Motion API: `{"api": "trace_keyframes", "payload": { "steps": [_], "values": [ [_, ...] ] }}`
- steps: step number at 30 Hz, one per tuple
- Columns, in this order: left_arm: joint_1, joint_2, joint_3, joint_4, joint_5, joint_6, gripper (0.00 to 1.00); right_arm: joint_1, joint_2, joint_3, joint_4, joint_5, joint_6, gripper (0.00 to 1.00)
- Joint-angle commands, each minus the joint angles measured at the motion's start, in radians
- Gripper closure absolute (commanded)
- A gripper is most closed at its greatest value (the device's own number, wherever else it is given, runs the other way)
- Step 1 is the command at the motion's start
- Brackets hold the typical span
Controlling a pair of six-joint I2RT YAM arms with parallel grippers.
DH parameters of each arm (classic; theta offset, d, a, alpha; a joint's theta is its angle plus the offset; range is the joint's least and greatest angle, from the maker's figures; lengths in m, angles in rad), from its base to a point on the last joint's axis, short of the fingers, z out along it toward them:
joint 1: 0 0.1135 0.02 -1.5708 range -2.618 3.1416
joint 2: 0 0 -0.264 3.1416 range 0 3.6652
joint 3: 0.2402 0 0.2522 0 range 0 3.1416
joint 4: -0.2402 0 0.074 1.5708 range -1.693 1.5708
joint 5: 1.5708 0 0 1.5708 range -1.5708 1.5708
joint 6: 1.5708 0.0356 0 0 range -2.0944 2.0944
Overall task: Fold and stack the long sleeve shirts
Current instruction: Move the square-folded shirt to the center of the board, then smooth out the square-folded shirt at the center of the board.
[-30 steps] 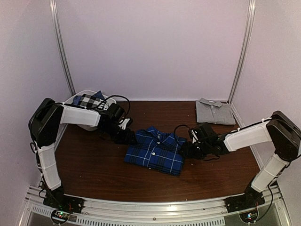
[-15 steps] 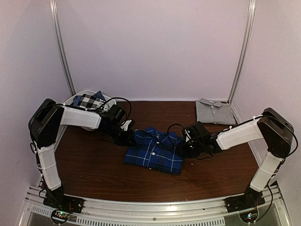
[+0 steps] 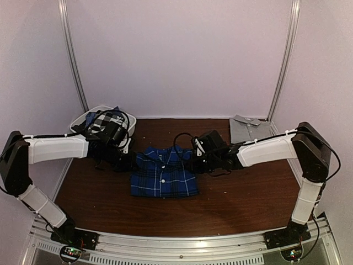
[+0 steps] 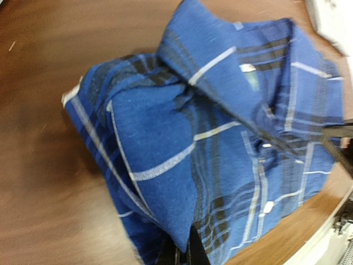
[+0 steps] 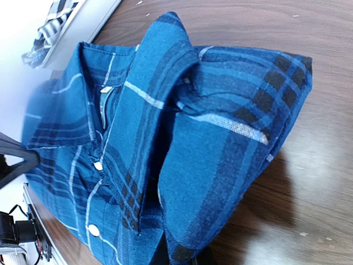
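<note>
The left claw (image 3: 128, 161) is clamped on the left shoulder of the royal-blue plaid button-up shirt with black and white lines (image 3: 164, 176). In its wrist view the dark fingertips (image 4: 187, 255) show at the bottom edge, with plaid cloth bunched over them. The right claw (image 3: 194, 164) is likewise closed on the right shoulder, and its own camera shows the fold of cloth rising straight off the fingers (image 5: 177, 257).

The blue shirt is held up folded, buttons up, just above the brown wooden table (image 3: 253, 190), between the two claws. Its collar points to the far side and its hem to the near edge, so the line from claw to claw runs crosswise to its long axis.

The plain grey folded shirt (image 3: 251, 132) rests in the far right corner, well apart and beyond the right claw, so the right arm is the nearer one to it. Stacking there probably calls for both claws to travel right and away together. The black-and-white check shirt (image 3: 105, 118) sits in the white plastic basket (image 3: 81, 117) at far left.
</note>
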Motion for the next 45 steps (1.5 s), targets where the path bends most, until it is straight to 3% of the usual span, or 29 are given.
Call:
{"api": "trace_keyframes", "payload": {
  "steps": [1, 3, 6, 7, 10, 14, 19, 29, 38, 45],
  "values": [
    [0.038, -0.024, -0.095, -0.055, -0.103, -0.003, 1.00, 0.043, 0.072, 0.068, 0.009, -0.022, 0.004, 0.93],
    [0.041, -0.018, -0.109, -0.058, -0.119, 0.008, 0.94, 0.048, 0.101, 0.084, -0.001, -0.031, 0.005, 0.90],
    [0.042, -0.018, -0.114, -0.072, -0.134, 0.016, 0.58, 0.045, 0.087, 0.057, 0.002, -0.004, 0.001, 0.73],
    [0.042, -0.029, -0.113, -0.079, -0.153, 0.016, 0.51, 0.043, 0.073, 0.049, -0.001, 0.012, -0.005, 0.66],
    [0.042, -0.058, -0.084, -0.123, -0.235, 0.016, 0.41, 0.020, 0.017, 0.024, -0.049, 0.053, -0.024, 0.55],
    [0.042, -0.099, -0.007, -0.180, -0.306, 0.012, 0.42, -0.019, -0.063, -0.008, -0.090, 0.106, -0.054, 0.52],
    [0.040, -0.124, 0.083, -0.131, -0.250, 0.041, 0.53, -0.070, -0.113, -0.003, -0.139, 0.147, -0.095, 0.52],
    [0.014, 0.084, 0.197, 0.098, -0.072, 0.063, 0.64, -0.181, -0.110, 0.041, -0.155, 0.131, -0.131, 0.52],
    [-0.020, 0.192, 0.036, 0.241, 0.066, 0.007, 0.76, -0.318, -0.081, 0.106, -0.167, 0.138, -0.184, 0.51],
    [-0.021, 0.198, -0.008, 0.269, 0.071, 0.000, 0.76, -0.432, -0.009, 0.198, -0.209, 0.186, -0.260, 0.50]
  ]
}}
